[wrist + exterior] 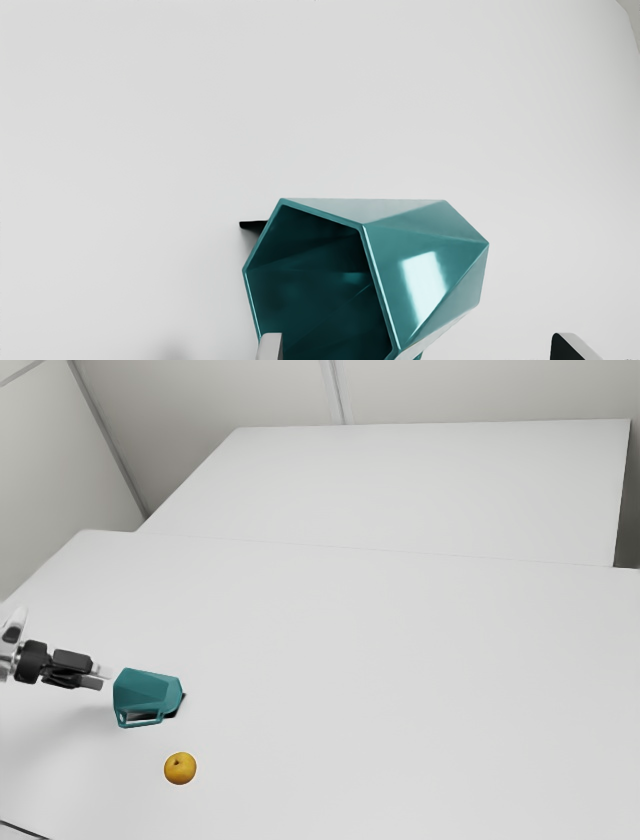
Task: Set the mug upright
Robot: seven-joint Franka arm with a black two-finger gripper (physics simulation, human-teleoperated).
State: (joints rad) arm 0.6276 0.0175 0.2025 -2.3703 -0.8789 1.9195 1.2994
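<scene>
The teal faceted mug [148,688] lies on its side on the white table, its handle toward the exterior view's bottom edge. Just off its end at the exterior view's left is the gripper [103,678], a small gap between them. In the wrist view the mug [425,270] shows its dark hollow mouth partly turned to the camera. The gripper [419,345] is open there, one fingertip overlapping the mug's rim in the picture, the other out past its body. Most of the handle is hidden in that view.
A yellow-orange fruit [180,768] rests on the table [380,690], nearer the exterior view's bottom edge than the mug. A small black piece [253,226] pokes out from beside the mug. Beyond the table stands another white surface [400,485].
</scene>
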